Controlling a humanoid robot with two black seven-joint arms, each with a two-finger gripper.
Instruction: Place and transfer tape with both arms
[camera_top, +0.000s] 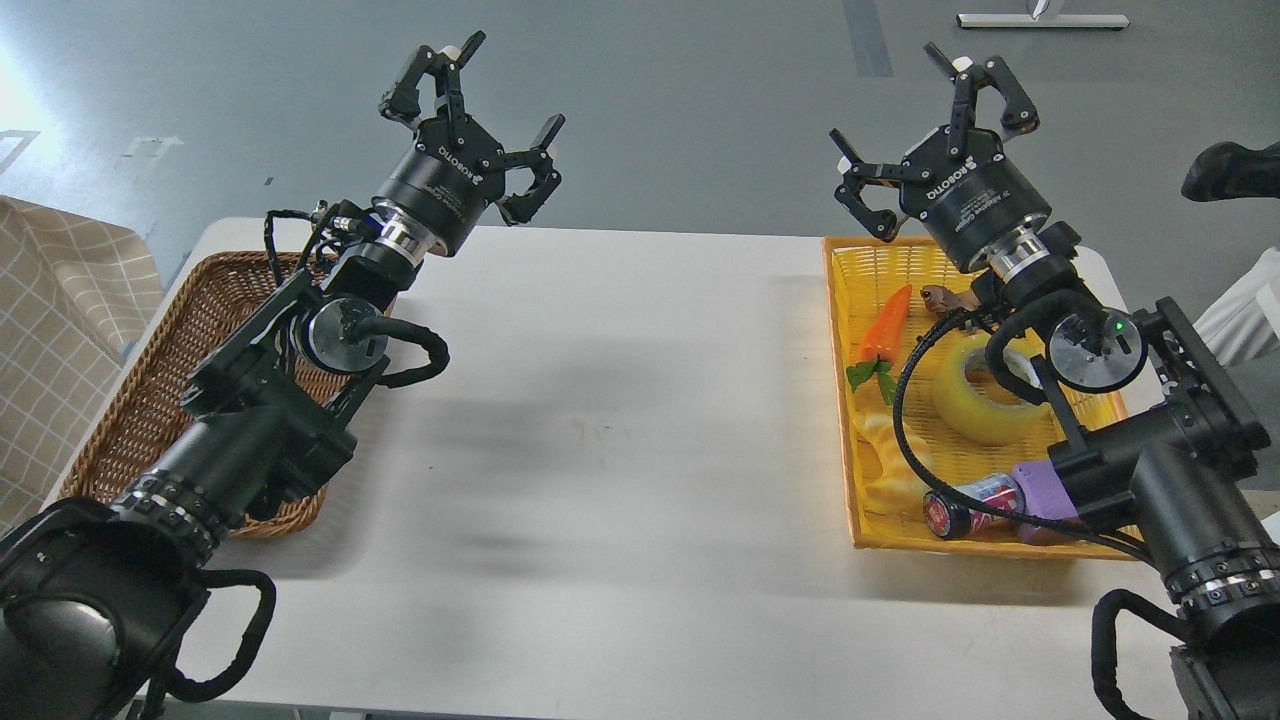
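Note:
The tape (978, 400), a thick translucent yellow roll with a pale core, lies in the yellow basket (848, 300) at the right, partly behind my right arm's wrist and cable. My right gripper (925, 135) is raised above the basket's far edge, fingers spread open and empty. Over at the far left of the table, my left gripper (478, 115) is also lifted, open and holding nothing, above the table's far edge, to the right of the brown wicker basket (160, 390).
In the yellow basket lie an orange carrot toy (885, 330), a brown toy (940, 297), a red can (965, 505), a purple block (1040, 490) and a yellowish croissant toy (885, 450). The white table (620, 420) spans between the baskets. Checked cloth (60, 330) hangs at left.

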